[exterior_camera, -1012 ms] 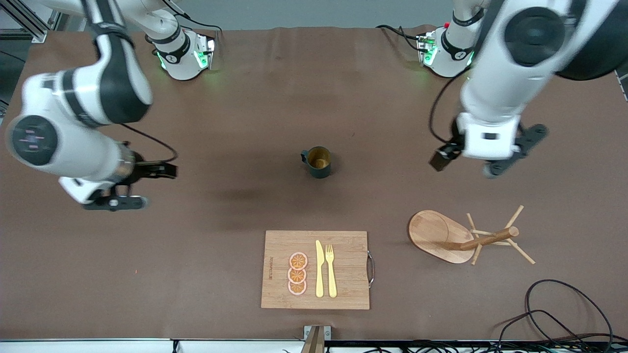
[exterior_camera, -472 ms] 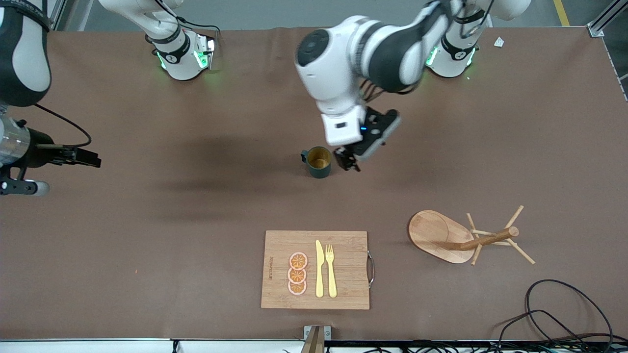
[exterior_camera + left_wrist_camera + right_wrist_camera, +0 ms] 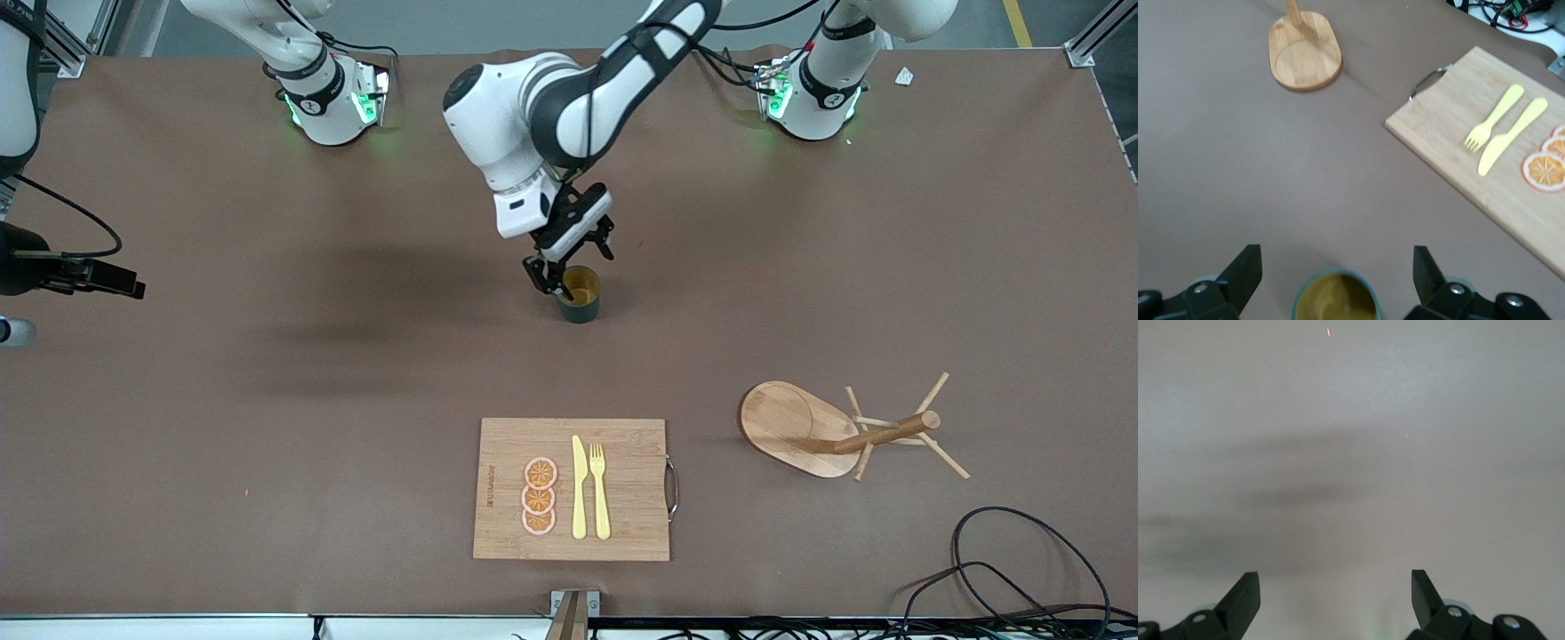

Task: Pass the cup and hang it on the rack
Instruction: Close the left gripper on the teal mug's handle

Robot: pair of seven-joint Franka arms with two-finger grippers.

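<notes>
Left gripper (image 3: pixel 1337 270) — fingers spread, cup (image 3: pixel 1336 298) between; rack (image 3: pixel 1305 53) base at 12 o'clock, cutting board (image 3: pixel 1471 140) — fork (image 3: pixel 1493 117), knife (image 3: pixel 1510 136) — at 2.

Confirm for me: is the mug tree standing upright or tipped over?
Upright. The rack has its oval base flat on the table, and the left wrist view shows its post rising straight from that base.

One cup (image 3: pixel 580 298), one rack (image 3: pixel 836 431), one cutting board (image 3: pixel 622 498), three orange slices (image 3: pixel 539 497), one knife (image 3: pixel 579 487), one fork (image 3: pixel 600 491).

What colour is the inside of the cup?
The cup is yellowish-orange inside; the left wrist view shows it best.
</notes>
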